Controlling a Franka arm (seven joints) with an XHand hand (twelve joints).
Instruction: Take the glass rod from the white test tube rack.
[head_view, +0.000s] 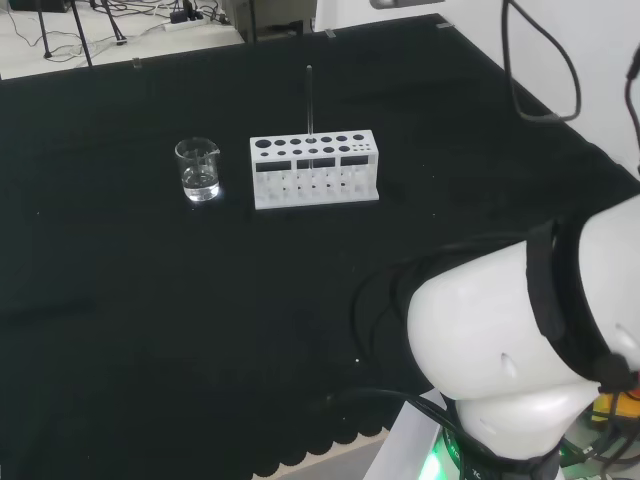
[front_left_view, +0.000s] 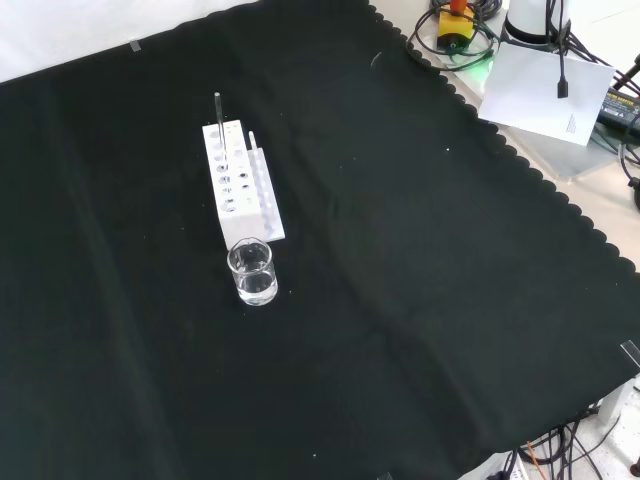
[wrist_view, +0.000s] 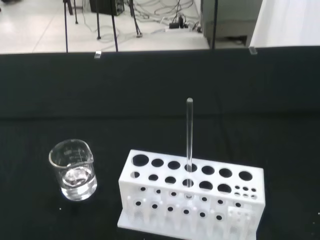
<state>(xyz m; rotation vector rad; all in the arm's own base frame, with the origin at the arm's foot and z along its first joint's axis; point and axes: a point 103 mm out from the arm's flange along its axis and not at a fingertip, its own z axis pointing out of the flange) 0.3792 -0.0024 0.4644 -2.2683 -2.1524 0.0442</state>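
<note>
Glass rod (wrist_view: 189, 135) stands upright in white test tube rack (wrist_view: 190, 197), ahead of your wrist camera, beaker (wrist_view: 73, 170) beside rack. Hand's finger state: cannot tell.

Glass rod (front_left_view: 218, 118) stood upright in white rack (front_left_view: 240, 182), near the middle; beaker (front_left_view: 251, 272) touched rack's near end.

The bench is covered in matt black cloth (head_view: 120, 330) with a scalloped hem. The test tube rack (head_view: 314, 170) looks like smooth white plastic with a dull sheen, drilled with round holes. The rod (wrist_view: 189, 135) standing in it is clear, glossy glass. The small beaker (wrist_view: 73, 170) beside the rack is clear and shiny too, with clear liquid inside. The arm's link (head_view: 520, 330) is smooth, glossy white plastic.
</note>
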